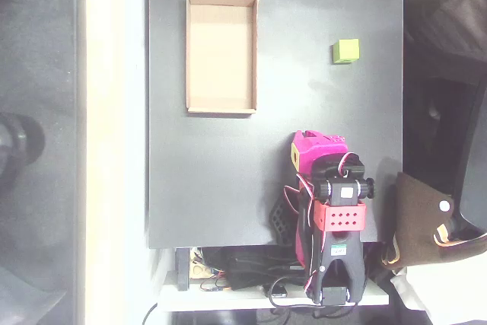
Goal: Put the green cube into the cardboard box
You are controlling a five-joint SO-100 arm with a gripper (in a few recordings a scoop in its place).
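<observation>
Overhead view, left to right. Pale strip of floor or ledge (114,142) runs down beside the dark table (213,180). Cardboard box (221,106) sits on the table's upper left part, long side running up-down in the picture, low walls, plain tan floor, nothing inside. Bare dark surface between box and arm. Magenta arm (316,188) folded at the table's lower edge, right of centre; red perforated block (341,217) on top of it, black motors and cables around. Gripper (298,154) tucked at the arm's upper left, yellow square tip facing left; jaws seen from above and bunched up, cannot tell if apart or together. Nothing visibly held. Green cube (345,50) lies on the table upper right, well apart from the box and from the gripper, resting flat. Brown bag-like object (418,218) off the table's right edge.
</observation>
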